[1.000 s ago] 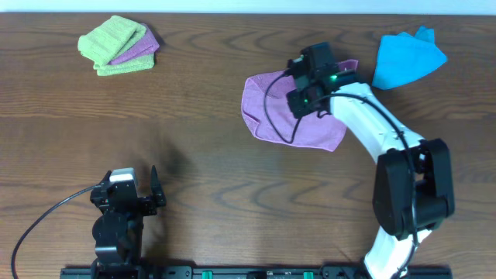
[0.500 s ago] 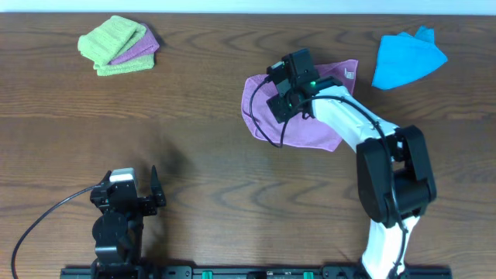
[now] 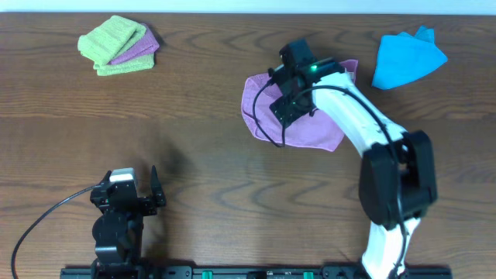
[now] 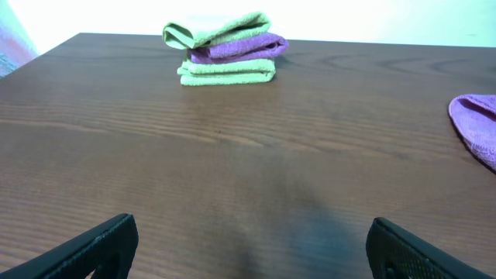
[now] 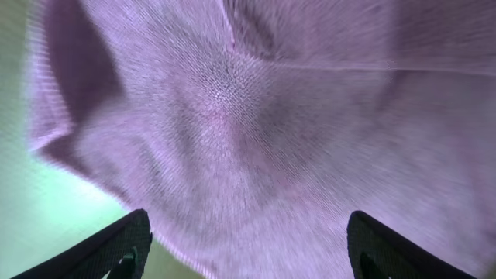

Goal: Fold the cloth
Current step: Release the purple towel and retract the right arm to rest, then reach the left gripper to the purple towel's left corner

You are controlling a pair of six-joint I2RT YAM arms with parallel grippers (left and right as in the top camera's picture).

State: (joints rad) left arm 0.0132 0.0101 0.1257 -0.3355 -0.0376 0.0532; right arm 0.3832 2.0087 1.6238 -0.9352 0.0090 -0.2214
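Overhead: cloth (image 3: 253, 101) on dark wood-grain table (image 3: 194, 116); pale strip (image 3: 232, 5) beyond, perhaps wall.

The whole dark brown wooden bench (image 3: 194, 116) is viewed straight down from overhead. It is skimmed low and forward from the left wrist. The purple-violet terry cloth (image 3: 256, 97), shared by all views, is seen very close from the right wrist.
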